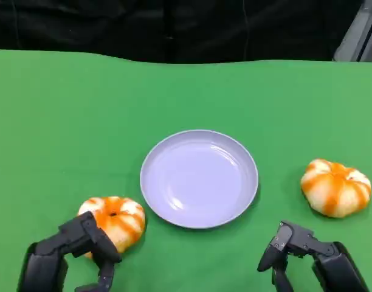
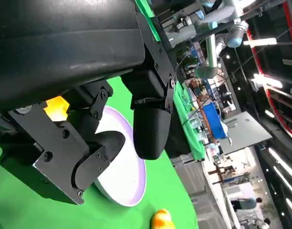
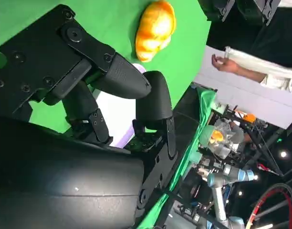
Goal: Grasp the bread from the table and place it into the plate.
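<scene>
Bread, near left (image 1: 115,221): on counter (image 1: 64,121), just left of plate (image 1: 199,178); likely light, soft, crushable.
Bread, right (image 1: 335,187): on counter, untouched.
Hold: across the rounded sides, gently.
Left hand (image 1: 76,252): fingers nearly closed against near-left bread, not gripping.
Right hand (image 1: 298,249): fingers nearly closed, empty.

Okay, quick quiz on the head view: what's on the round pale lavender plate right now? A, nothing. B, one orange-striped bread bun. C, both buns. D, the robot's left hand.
A: the round pale lavender plate is bare; one orange-striped bread bun lies on the green tablecloth by the left hand, the other bun lies beyond the right hand.
</scene>
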Controlling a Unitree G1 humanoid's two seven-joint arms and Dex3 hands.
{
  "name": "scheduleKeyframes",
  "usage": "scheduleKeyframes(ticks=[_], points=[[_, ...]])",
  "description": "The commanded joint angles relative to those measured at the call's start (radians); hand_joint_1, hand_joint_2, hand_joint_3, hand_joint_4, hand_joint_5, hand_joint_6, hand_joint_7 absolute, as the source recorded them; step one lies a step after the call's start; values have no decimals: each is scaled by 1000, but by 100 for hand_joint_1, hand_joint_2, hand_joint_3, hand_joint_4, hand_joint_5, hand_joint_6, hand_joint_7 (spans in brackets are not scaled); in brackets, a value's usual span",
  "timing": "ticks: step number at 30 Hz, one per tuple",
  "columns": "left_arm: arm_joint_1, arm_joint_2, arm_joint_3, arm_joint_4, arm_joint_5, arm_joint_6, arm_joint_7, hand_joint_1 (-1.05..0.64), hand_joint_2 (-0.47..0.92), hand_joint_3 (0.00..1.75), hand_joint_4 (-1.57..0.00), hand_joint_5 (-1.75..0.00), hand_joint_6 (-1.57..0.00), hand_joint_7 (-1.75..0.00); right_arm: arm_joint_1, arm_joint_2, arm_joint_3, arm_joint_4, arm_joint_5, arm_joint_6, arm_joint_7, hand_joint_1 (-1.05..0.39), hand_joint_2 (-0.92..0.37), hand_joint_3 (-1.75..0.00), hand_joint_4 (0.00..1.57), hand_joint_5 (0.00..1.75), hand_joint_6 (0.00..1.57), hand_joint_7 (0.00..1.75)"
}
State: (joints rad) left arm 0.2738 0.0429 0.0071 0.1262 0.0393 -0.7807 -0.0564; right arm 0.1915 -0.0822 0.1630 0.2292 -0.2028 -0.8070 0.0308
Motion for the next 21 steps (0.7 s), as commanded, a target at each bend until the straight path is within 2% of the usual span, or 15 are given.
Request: scheduleKeyframes(ticks=[1,3,4,5,9,10,13,16,21], points=[[11,-4,16,-14,-10,-8,15,-3,50,114,-77,-150,-79,-129,3,-9,-7,-5,8,-1,-3,-40,-40,-146,71,175,65,157],[12,-6,18,-22,-4,-3,17,-5,60,92,-73,-140,-77,-115,5,-9,-5,-9,14,3,3,-40,-40,-146,71,175,65,157],[13,-7,19,-25,-1,-1,18,-7,67,77,-70,-133,-75,-102,7,-9,-4,-11,16,5,4,-40,-40,-145,71,175,65,157],[12,-6,26,-27,34,-4,32,-8,69,70,-69,-130,-75,-97,9,-8,-3,-15,21,7,7,-40,-40,-145,71,175,65,157],[23,1,42,-71,165,39,77,-20,66,57,-63,-108,-69,-67,11,-6,-4,-19,8,5,1,-39,-42,-142,72,175,65,157],[30,2,43,-96,190,65,82,-25,71,46,-60,-98,-68,-54,12,-5,-4,-19,6,5,-1,-39,-42,-143,72,175,65,157],[42,7,47,-160,260,127,99,-30,81,20,-58,-79,-64,-31,13,-1,-2,-22,4,11,-2,-39,-41,-144,72,175,65,157],[47,19,50,-215,336,174,117,-33,83,11,-53,-74,-61,-20,11,4,1,-19,6,13,0,-41,-41,-143,73,175,65,158],[57,43,47,-319,491,294,133,-43,82,5,-47,-71,-59,-14,7,11,5,-15,8,17,-1,-41,-41,-143,72,175,65,157]])
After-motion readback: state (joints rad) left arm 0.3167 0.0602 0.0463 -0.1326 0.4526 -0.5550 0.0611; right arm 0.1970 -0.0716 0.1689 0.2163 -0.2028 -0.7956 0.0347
